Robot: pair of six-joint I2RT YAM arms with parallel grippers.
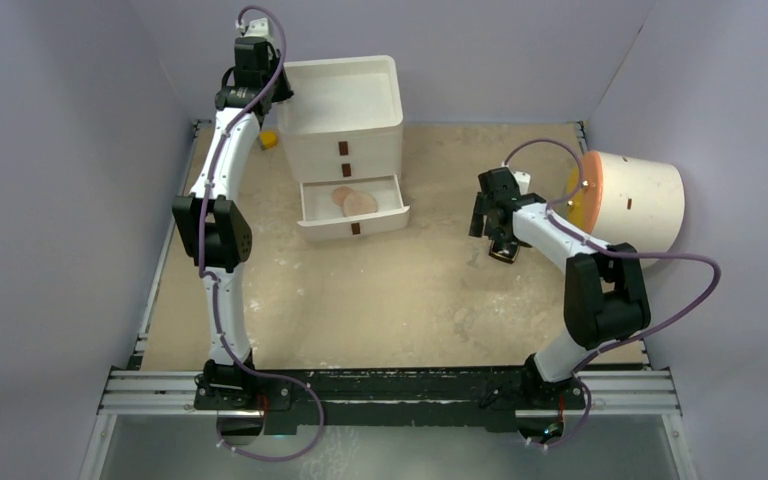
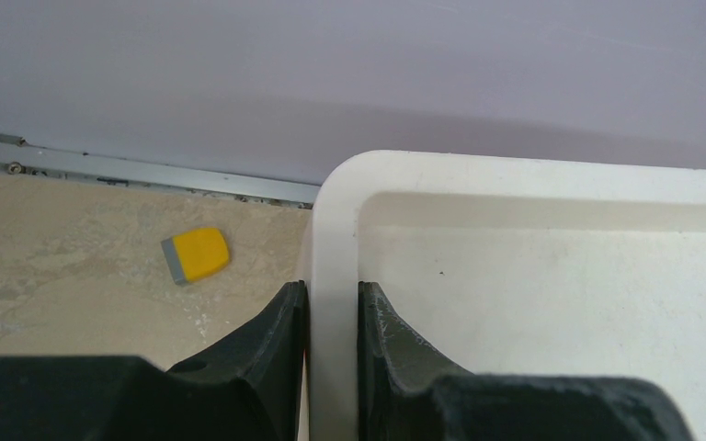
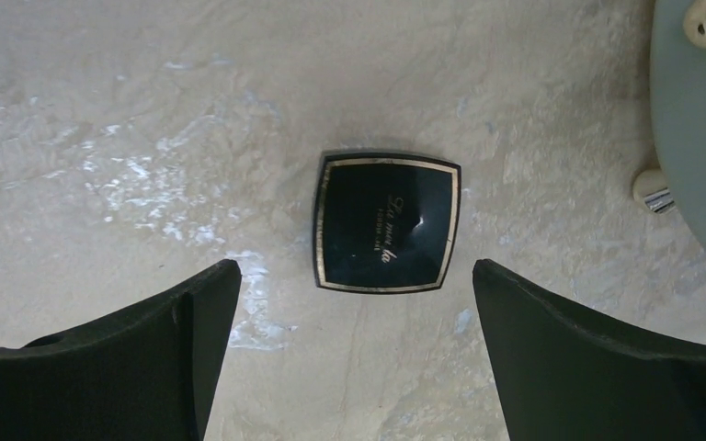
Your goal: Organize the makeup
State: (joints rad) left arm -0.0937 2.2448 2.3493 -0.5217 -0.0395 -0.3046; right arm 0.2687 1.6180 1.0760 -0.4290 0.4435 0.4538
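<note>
- White drawer unit (image 1: 340, 130): stands at back of tan table (image 1: 410, 310), bottom drawer pulled open.
- Small yellow block (image 2: 198, 254), grey at one end: lies flat just left of unit.
- Big cream cylinder (image 1: 645, 200): lies on its side at right edge, orange face turned inward.

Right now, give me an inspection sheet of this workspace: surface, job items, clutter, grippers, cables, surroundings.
Surface: table, beige, mottled with pale scuffs.
Job's things: two peach discs in the open bottom drawer of the white drawer unit; black compact flat on the table. Other makeup: nothing seen.
Clutter: yellow block left of the unit; cream cylinder on its side at right.
Grippers: left gripper shut on the unit's top rim; right gripper open over the compact.
Cables: purple cables loop along both arms.
Surroundings: lavender walls; metal rail at the near edge.
</note>
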